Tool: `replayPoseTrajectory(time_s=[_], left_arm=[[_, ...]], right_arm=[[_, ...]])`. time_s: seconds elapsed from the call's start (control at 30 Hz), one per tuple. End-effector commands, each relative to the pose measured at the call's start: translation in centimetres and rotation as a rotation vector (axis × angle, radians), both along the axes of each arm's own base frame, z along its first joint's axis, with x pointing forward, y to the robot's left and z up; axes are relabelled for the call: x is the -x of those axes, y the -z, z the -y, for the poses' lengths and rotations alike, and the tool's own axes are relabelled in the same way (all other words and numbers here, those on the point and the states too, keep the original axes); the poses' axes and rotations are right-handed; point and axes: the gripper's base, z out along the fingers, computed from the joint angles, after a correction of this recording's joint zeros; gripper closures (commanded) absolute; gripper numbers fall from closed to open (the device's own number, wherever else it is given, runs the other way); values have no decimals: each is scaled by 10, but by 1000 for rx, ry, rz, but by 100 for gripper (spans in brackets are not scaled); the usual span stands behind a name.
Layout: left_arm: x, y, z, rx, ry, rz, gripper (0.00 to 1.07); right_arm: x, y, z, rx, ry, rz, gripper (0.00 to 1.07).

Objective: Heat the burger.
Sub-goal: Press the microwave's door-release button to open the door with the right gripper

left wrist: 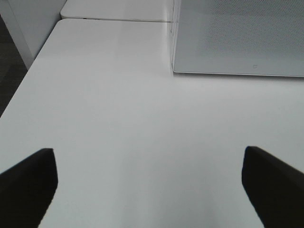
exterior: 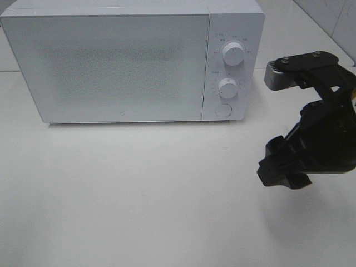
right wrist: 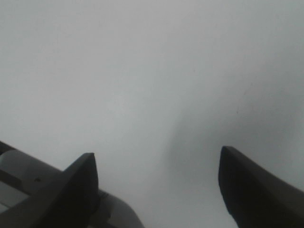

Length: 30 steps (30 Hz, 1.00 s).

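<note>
Hovering over the white table, the left gripper has its jaws spread wide with nothing between them. Next comes the microwave, door closed, with its knobs and round button on its right side. Right of it, the right gripper hangs above the table, jaws also apart and empty. The burger shows in no view. It may sit behind the frosted door, but I cannot tell, nor describe its look. It is probably soft, light and loosely stacked, so it calls for a gentle hold across the bun's sides.
</note>
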Motion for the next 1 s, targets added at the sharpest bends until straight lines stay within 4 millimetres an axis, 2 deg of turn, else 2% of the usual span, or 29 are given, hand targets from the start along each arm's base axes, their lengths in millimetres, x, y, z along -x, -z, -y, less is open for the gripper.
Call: replayPoseTrajectory(time_s=[0.03,0.23,0.43,0.63,0.8,0.9,0.97,1.0], left_arm=[[2,-1,0,2,-8,32,9],[2,-1,0,2,-8,32,9],[2,-1,0,2,-8,32,9],[2,-1,0,2,-8,32,9],[2,-1,0,2,-8,32,9],[2,-1,0,2,-8,32,9],[2,-1,0,2,-8,32,9],[2,-1,0,2,-8,32,9]], right_arm=[[15,-14,11,28,2,-29,38],[34,-30,23,23,3,-21,39],[60,-54,40,-34,0,91,39],[71,-55,47,-48,7,115,39],[86,-47,76,-55,173,143,39],[90,-48,80,-62,199,160,39],[105,-48,91,-89,274,233,39],[105,-48,91,-89,274,233,39]])
